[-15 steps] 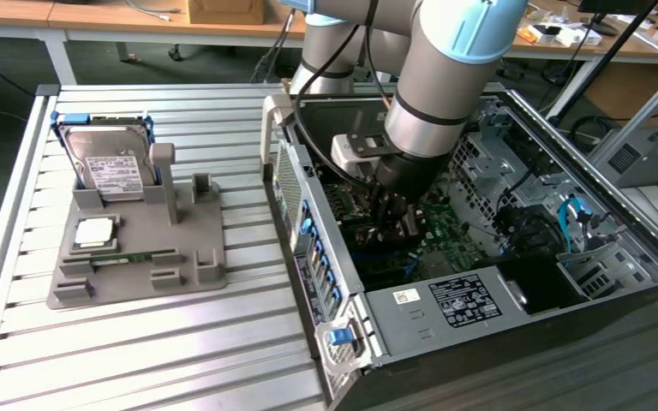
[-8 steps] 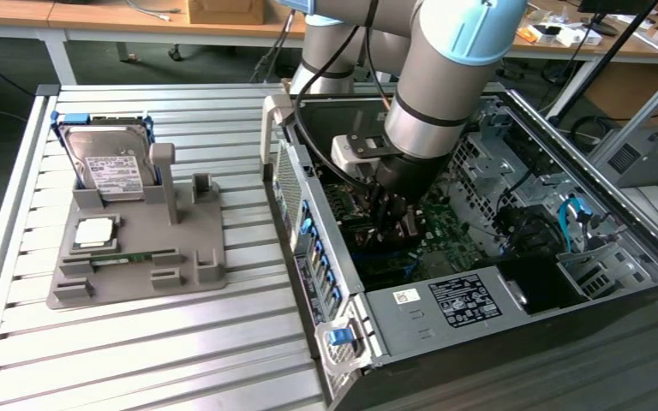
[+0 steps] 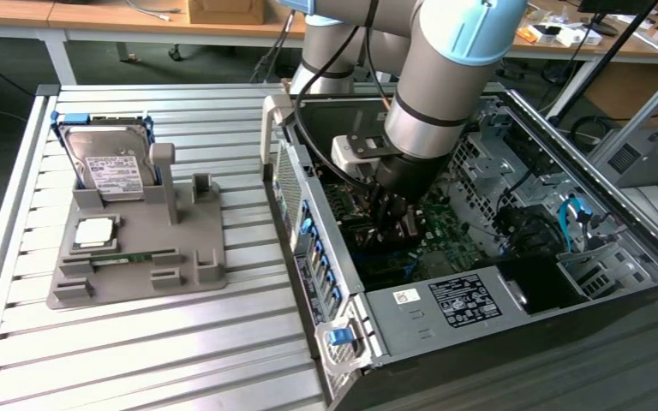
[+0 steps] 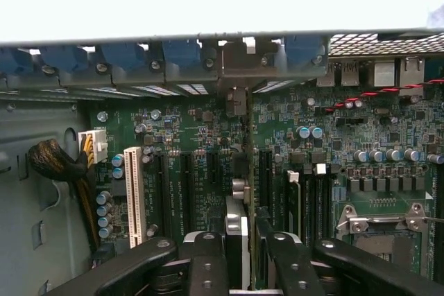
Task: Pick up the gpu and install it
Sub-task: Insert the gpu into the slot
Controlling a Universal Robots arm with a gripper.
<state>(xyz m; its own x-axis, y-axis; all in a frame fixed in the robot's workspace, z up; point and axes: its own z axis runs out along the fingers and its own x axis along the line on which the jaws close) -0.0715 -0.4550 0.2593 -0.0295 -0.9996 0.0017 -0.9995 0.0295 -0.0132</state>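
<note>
Thin dark gpu [image 4: 244, 192], seen edge-on, silver bracket end toward the case's rear wall, standing upright over the green motherboard [image 4: 194, 164] slots inside the open computer case [image 3: 421, 308]. Clamped between the half-closed gripper [image 4: 243, 254] fingers.

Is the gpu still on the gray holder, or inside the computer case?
Inside the case. The gripper holds the gpu edge-on, upright over the motherboard slots.
</note>
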